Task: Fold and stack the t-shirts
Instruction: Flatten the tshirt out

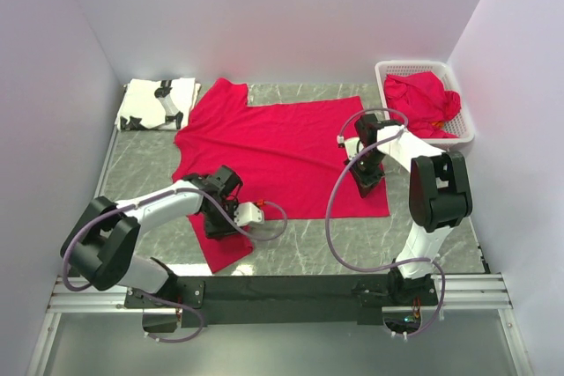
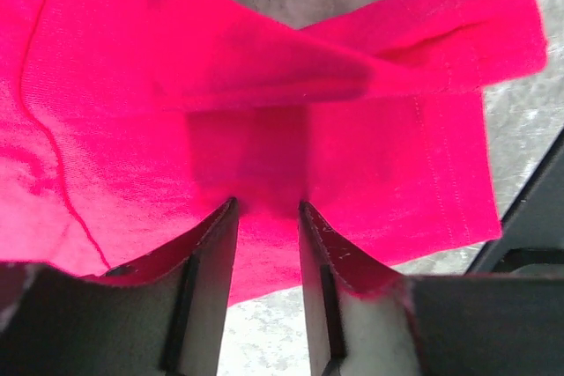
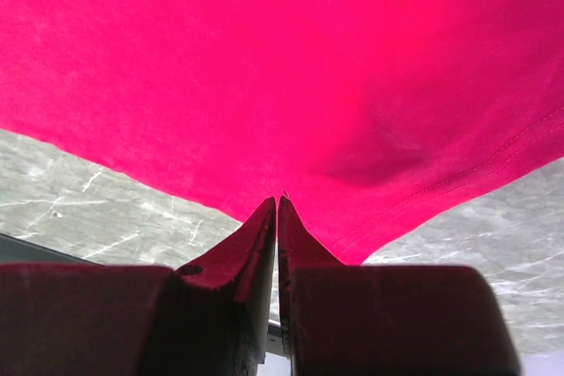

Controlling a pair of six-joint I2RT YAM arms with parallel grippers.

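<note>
- Marbled grey desk [image 1: 141, 165] between pale walls carries everything; directions below are read from the overhead view.
- Left claw [image 2: 267, 204] has its jaws parted, and red cloth lies across the gap at their tips. No clamp is made there, as far as the wrist view shows.
- That cloth is the near sleeve [image 1: 220, 248] of the spread red t-shirt [image 1: 282, 147], rucked into a raised fold just beyond the tips. On the overhead view the left claw [image 1: 222, 207] sits at the shirt's 7 o'clock corner.
- Right claw [image 3: 278, 200] is shut and empty just above the shirt's hem, which dips to a point where the tips meet. Overhead, the right claw [image 1: 366, 178] stands at the shirt's 4 o'clock edge.
- Outward, the shirt lies mostly flat mid-desk, collar toward 9 o'clock.
- At 10 o'clock a white patterned t-shirt [image 1: 159, 103] lies folded. At 2 o'clock a white basket [image 1: 423, 66] holds a bundled red t-shirt [image 1: 423, 99].
- Judged step: spreading the rucked near sleeve flat before the first fold.
- Next, the left claw probably needs to close on the sleeve, then carry it toward 10 or 11 o'clock, keeping the cloth taut.
</note>
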